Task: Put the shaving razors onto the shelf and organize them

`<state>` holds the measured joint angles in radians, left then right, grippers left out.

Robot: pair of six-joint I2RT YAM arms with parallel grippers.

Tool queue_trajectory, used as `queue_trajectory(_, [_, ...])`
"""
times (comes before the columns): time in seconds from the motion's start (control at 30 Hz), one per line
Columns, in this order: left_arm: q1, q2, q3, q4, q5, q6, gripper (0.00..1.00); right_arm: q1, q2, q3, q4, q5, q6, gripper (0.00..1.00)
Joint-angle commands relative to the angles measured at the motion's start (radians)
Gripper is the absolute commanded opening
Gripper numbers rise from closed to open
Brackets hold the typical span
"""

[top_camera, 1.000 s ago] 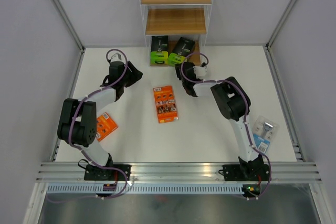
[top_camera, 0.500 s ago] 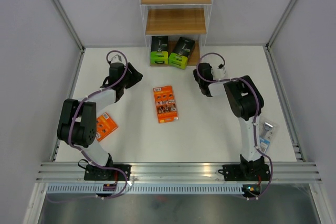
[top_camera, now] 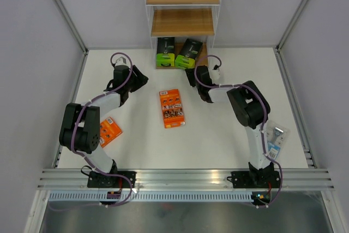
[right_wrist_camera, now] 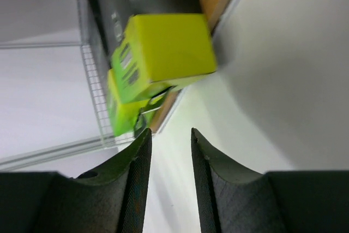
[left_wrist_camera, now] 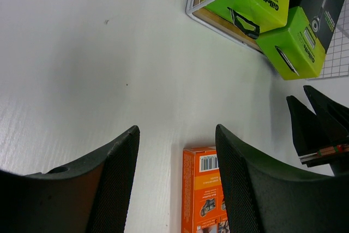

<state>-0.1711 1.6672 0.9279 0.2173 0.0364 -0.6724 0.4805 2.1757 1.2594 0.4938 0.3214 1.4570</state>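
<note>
swinging back beside the green pack [right_wrist_camera: 163, 50], right hand [right_wrist_camera: 170, 133] parts (empty); left hand [left_wrist_camera: 177, 130] wide, empty.

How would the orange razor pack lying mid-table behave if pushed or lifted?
Lying flat on the table, the orange pack would probably slide, not roll or tip. Its boxy card look suggests stiff and light. Flat edges may be hard to pinch.

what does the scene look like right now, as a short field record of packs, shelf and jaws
shelf: three wooden tiers, far edge of table
left green pack: on bottom tier
right green pack: bottom tier, askew, sticking out past the board
centre orange pack: flat on table, centre
left orange pack: on table, partly under left arm
blue pack: on table beside right arm
left jaws: open, empty
right jaws: apart, empty, facing green packs
</note>
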Motion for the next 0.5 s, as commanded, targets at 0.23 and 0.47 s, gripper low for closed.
queue_trajectory(0.23, [0.005,-0.047,0.003,0.027,0.003,0.031,0.63,0.027,0.067,0.161,0.040,0.064,0.040,0.44])
queue_trajectory(0.47, [0.008,-0.029,0.006,0.034,0.007,0.033,0.64,0.030,0.098,0.178,0.017,0.059,0.063,0.45])
